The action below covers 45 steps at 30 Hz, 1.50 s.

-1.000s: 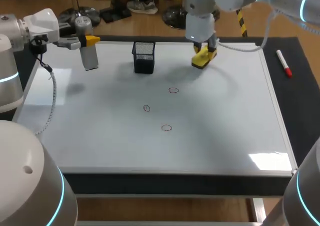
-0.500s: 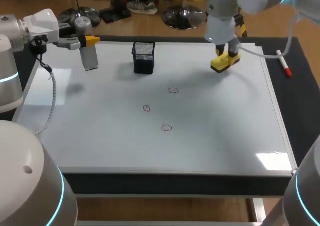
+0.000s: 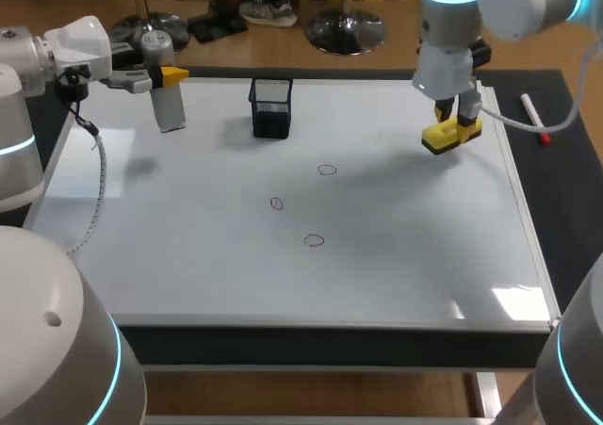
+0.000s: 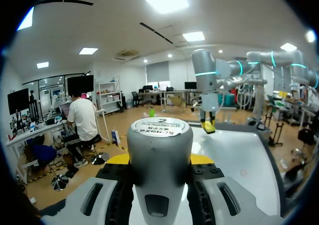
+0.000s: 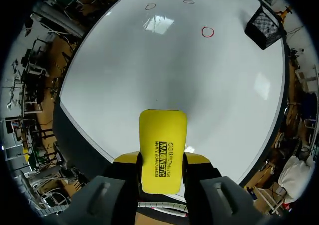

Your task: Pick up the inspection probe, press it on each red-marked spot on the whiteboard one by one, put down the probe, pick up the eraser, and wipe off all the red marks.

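Note:
The grey cylindrical probe (image 3: pixel 169 100) stands upright in my left gripper (image 3: pixel 162 73), which is shut on it above the whiteboard's (image 3: pixel 188 255) far left corner. In the left wrist view the probe (image 4: pixel 159 150) fills the space between the yellow-tipped fingers (image 4: pixel 118 159). My right gripper (image 3: pixel 454 123) is shut on the yellow eraser (image 3: pixel 450 136), held over the board near its right edge. In the right wrist view the eraser (image 5: pixel 162 150) sticks out ahead of the fingers. Three small red circles (image 3: pixel 327 170), (image 3: pixel 276 203), (image 3: pixel 314 240) mark the middle of the board.
A black mesh pen holder (image 3: pixel 271 106) stands on the board at the far middle, also seen as the mesh holder (image 5: pixel 264 20) in the right wrist view. A red marker (image 3: pixel 535 119) lies on the dark mat (image 3: pixel 575 189) right of the board.
My right arm has carried the eraser to the right and slightly nearer, from beside the mesh holder to the board's right edge. The left arm and probe have not moved.

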{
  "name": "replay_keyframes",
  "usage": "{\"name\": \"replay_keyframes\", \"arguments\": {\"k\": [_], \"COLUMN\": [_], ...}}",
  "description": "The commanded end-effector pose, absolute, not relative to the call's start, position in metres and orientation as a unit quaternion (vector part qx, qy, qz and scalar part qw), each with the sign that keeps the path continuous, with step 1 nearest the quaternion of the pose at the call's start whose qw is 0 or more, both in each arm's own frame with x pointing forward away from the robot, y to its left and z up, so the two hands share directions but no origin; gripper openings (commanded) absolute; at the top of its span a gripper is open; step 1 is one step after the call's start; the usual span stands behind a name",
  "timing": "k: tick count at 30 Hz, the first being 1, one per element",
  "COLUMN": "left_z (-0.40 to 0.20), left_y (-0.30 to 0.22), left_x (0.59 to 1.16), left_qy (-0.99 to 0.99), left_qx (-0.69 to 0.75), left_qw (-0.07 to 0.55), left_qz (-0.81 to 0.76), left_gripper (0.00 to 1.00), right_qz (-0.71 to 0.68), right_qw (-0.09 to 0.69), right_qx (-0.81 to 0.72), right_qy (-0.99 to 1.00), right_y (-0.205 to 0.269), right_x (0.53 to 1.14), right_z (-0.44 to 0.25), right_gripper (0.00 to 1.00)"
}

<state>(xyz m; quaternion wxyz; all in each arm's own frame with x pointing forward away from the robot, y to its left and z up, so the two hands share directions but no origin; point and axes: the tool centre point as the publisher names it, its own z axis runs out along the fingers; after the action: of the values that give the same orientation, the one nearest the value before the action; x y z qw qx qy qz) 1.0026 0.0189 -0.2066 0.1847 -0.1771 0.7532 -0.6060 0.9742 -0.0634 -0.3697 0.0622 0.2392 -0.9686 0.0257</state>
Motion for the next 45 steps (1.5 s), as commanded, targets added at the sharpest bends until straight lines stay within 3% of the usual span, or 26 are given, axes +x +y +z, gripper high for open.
{"name": "replay_keyframes", "arguments": {"k": [1, 35, 45], "left_z": [-0.206, -0.206, -0.199], "left_y": [0.019, 0.019, -0.039], "left_x": [1.002, 1.002, 0.967], "left_qy": [0.752, 0.752, 0.754], "left_qx": [-0.177, -0.177, -0.151], "left_qw": [0.186, 0.186, 0.169], "left_qz": [-0.607, -0.607, -0.616], "left_gripper": [0.0, 0.0, 0.0], "right_qz": [0.023, 0.012, 0.012], "right_qw": [0.053, 0.053, 0.053], "right_qx": [0.236, 0.22, 0.22], "right_qy": [-0.97, -0.974, -0.974], "right_y": [-0.069, -0.072, -0.072], "right_x": [0.967, 0.96, 0.96], "right_z": [-0.37, -0.371, -0.371], "right_gripper": [0.0, 0.0, 0.0]}}
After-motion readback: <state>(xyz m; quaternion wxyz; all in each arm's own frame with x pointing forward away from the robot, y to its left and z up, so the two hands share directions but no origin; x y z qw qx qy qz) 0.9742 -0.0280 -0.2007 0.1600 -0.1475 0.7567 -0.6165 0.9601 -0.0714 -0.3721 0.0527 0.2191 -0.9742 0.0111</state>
